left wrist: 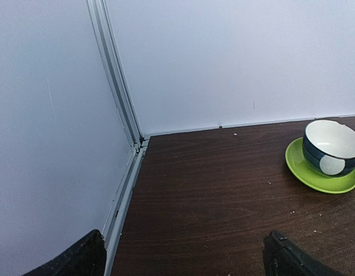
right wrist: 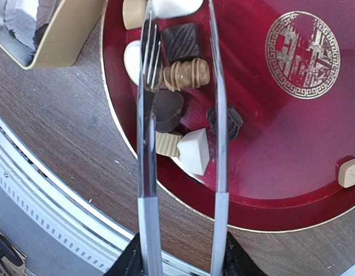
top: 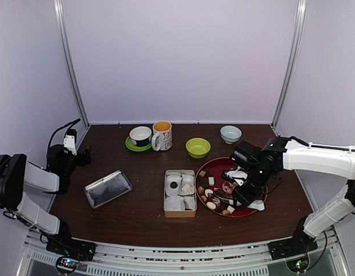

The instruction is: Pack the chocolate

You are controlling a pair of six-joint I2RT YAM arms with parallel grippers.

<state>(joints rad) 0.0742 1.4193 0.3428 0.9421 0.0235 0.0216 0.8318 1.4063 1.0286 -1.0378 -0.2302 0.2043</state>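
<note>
Chocolate point(top: 215, 198) in tan, dark brown and cream pieces lies on a red plate point(top: 255, 207). My right gripper point(top: 248, 194) hangs over the plate, shut on silver tongs point(right wrist: 147, 172). In the right wrist view the tongs' two arms stand apart over the plate point(right wrist: 292, 144). A tan ribbed chocolate point(right wrist: 186, 73) lies between them, with a dark square point(right wrist: 180, 40), a dark heart point(right wrist: 168, 110) and a white cube point(right wrist: 195, 150) nearby. A tan box point(top: 180, 214) with white paper liners sits left of the plate. My left gripper point(top: 81, 156) is open at the far left, holding nothing.
A silver lid point(top: 108, 188) lies left of the box. Along the back stand a dark cup on a green saucer point(top: 141, 138), a mug point(top: 162, 135), a green bowl point(top: 197, 148) and a grey bowl point(top: 230, 134). The left wrist view faces the back corner and that cup point(left wrist: 331, 148).
</note>
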